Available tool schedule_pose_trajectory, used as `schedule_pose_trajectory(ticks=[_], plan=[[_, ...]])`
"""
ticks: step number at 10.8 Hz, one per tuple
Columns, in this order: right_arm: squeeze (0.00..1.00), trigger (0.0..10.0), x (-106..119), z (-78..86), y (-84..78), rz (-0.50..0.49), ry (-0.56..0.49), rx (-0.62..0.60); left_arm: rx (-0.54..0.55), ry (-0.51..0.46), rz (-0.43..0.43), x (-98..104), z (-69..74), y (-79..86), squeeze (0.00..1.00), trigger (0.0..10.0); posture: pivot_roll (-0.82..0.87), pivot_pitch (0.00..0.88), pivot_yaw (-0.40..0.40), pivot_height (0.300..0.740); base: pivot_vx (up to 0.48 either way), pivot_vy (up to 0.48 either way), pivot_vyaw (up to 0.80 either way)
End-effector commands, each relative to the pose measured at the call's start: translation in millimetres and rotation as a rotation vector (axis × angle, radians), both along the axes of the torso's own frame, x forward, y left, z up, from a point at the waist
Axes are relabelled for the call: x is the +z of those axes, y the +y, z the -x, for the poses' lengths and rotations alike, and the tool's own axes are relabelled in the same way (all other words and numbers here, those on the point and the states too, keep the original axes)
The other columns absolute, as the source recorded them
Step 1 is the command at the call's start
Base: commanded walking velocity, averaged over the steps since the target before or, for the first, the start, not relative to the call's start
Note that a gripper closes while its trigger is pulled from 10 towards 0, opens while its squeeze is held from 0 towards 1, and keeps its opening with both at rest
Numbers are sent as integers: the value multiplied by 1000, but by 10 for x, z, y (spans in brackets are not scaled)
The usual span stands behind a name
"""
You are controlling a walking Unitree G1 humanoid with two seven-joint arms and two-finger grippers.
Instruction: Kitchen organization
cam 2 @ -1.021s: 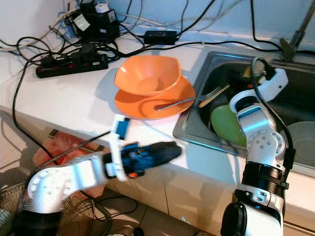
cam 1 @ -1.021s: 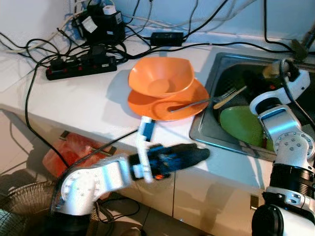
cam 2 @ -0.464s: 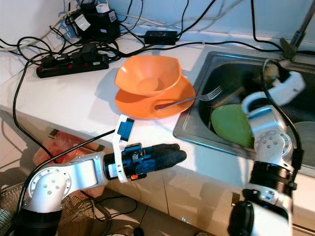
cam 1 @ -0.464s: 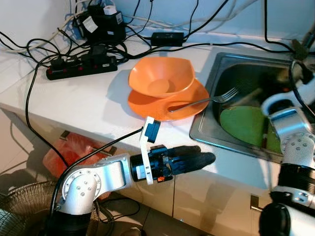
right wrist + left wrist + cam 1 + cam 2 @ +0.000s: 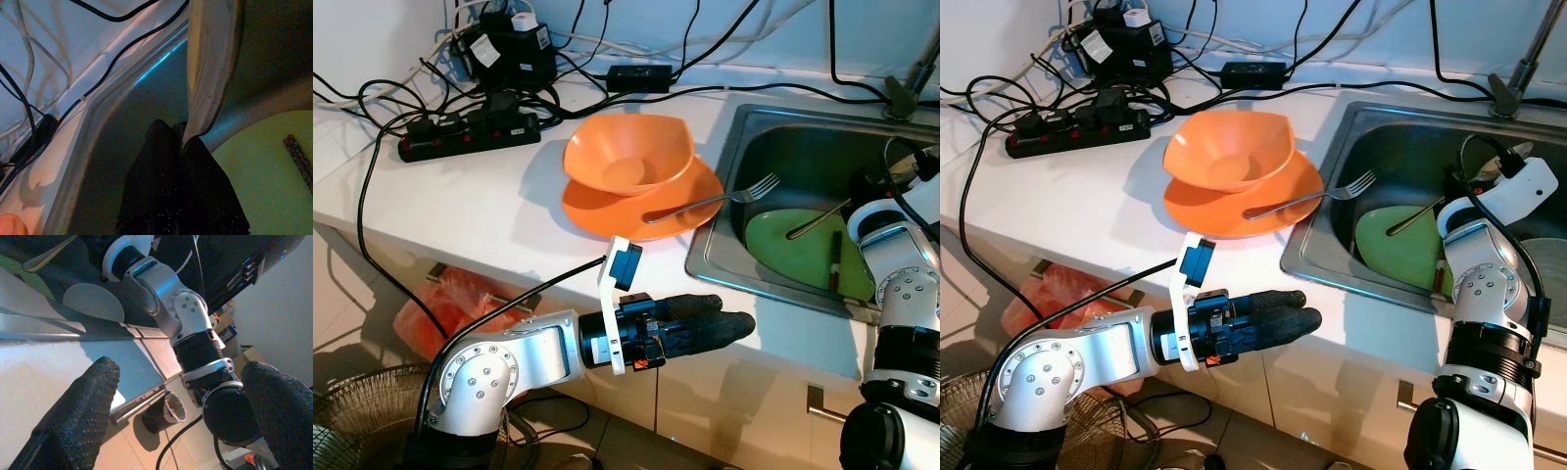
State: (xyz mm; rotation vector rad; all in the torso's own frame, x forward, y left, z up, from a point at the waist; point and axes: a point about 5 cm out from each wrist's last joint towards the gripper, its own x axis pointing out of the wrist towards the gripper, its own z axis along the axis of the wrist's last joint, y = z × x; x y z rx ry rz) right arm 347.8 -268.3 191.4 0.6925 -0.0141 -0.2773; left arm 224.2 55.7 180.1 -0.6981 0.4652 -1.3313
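Head views. White tabletop (image 5: 460,211): orange bowl (image 5: 628,155) stacked in an orange plate (image 5: 597,208), a fork (image 5: 710,199) propped from the plate's rim out over the sink (image 5: 724,257). In the sink: green plate (image 5: 788,257) carrying a dark stick-like utensil (image 5: 835,261). Far left: power strip (image 5: 470,135) and tangled cables. Left end effector (image 5: 705,324) hovers over the near tabletop edge, holding nothing. Right arm reaches into the sink's right side.

Left wrist view. Two black fingers (image 5: 78,416) spread wide, empty, looking across the tabletop edge toward the right arm.

Right wrist view. Right end effector (image 5: 182,142) pinched shut on the narrow neck of a pale utensil (image 5: 211,68), beside the green plate.

Handling, by judgement: utensil likely stiff, smooth, possibly wet, so slippery; a neck pinch is workable but a deeper hold is safer.

Hidden: part of the utensil is cut off; its shape is unclear.
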Motion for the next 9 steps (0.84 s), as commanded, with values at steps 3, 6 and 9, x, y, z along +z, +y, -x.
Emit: schedule_pose_trajectory(ticks=[3,6,9], plan=[[0,0,41,-16,20,17,-4,-2,-3,-4,-19,0,22,8,0,10000,90,87,96,740,0,0,0],[0,0,41,-16,20,17,-4,-2,-3,-4,-19,0,22,8,0,10000,90,87,96,740,0,0,0],[0,8314,-335,26,-10,177,215,-50,843,-608,-513,380,-1026,648,0,10000,99,85,111,740,0,0,0]])
